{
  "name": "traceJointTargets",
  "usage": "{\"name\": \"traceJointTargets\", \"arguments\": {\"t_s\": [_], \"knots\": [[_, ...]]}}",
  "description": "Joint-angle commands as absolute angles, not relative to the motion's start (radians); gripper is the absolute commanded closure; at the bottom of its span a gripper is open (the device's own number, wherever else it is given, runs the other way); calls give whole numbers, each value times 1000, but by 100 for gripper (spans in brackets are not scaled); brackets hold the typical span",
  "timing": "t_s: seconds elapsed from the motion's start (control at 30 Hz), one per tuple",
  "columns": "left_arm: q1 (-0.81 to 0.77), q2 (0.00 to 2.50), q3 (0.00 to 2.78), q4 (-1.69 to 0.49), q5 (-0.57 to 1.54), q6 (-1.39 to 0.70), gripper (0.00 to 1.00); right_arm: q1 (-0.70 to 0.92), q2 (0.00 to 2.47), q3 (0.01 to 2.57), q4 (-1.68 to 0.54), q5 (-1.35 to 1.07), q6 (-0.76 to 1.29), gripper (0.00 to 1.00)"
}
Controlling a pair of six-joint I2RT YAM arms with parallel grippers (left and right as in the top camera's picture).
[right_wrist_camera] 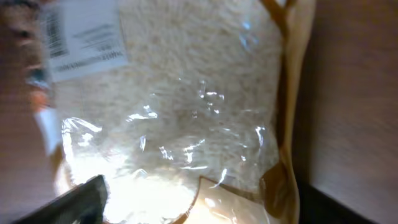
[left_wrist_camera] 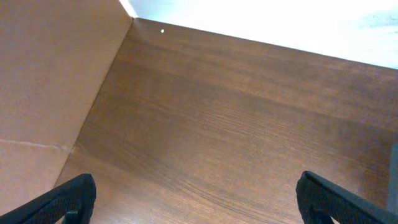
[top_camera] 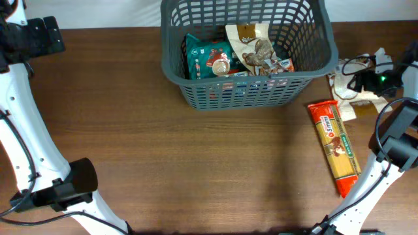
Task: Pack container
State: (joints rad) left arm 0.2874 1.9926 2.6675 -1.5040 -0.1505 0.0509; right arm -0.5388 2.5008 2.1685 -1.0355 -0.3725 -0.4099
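Matt plastic, grained wood, shiny film
The basket (top_camera: 251, 93) is dark grey plastic, matt and smooth, its sides moulded as a lattice. The table (top_camera: 196, 163) under it is brown wood with fine straight grain and a dull, low sheen. Inside the basket a teal packet (top_camera: 208, 60) looks glossy. Right of the basket the pasta packet (top_camera: 336, 147) is clear shiny film with a red printed end, and the rice bag (right_wrist_camera: 186, 118) is crinkled transparent film catching bright glare, with a white paper label (right_wrist_camera: 87, 37)
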Motion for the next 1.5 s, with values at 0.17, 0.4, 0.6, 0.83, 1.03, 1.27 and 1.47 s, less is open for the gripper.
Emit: {"name": "traceJointTargets", "arguments": {"t_s": [0.17,0.4,0.6,0.83,1.03,1.27,1.47], "knots": [[291,1998,2663,-1504,-154,37,1,-519,2510,2176,-1024,-590,-357,30],[291,1998,2663,-1504,-154,37,1,-516,2510,2176,-1025,-471,-357,36],[291,1998,2663,-1504,-154,37,1,-512,2510,2176,-1035,-240,-358,35],[291,1998,2663,-1504,-154,37,1,-505,2511,2176,-1043,-224,-358,52],[291,1998,2663,-1504,-154,37,1,-502,2511,2176,-1063,-224,-358,55],[291,1998,2663,-1504,-154,37,1,-502,2511,2176,-1077,-236,-357,81],[291,1998,2663,-1504,-154,37,1,-504,2511,2176,-1078,-288,-357,96]]}}
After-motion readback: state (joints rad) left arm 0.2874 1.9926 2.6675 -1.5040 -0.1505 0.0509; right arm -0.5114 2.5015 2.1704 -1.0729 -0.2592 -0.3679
